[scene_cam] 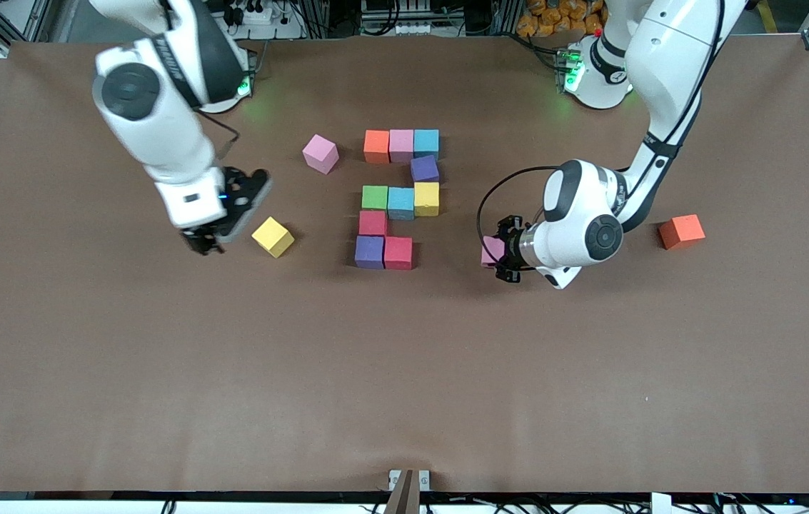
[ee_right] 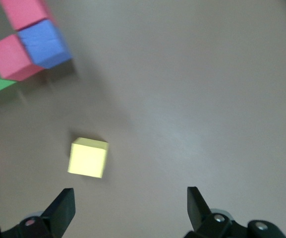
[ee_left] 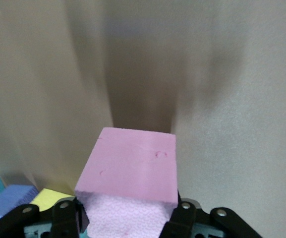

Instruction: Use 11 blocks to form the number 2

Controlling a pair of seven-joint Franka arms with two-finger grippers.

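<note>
Pink block clamped in left end effector; right end effector wide apart, empty.

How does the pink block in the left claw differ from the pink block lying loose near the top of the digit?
The held pink block is clamped in the left claw, toward the left arm's end of the number 2; the loose pink block lies on the table, ungripped, toward the right arm's end. The held one is partly hidden in the front view; the loose one shows fully, turned askew to the digit's rows. Both look like the same pink foam cube.
</note>
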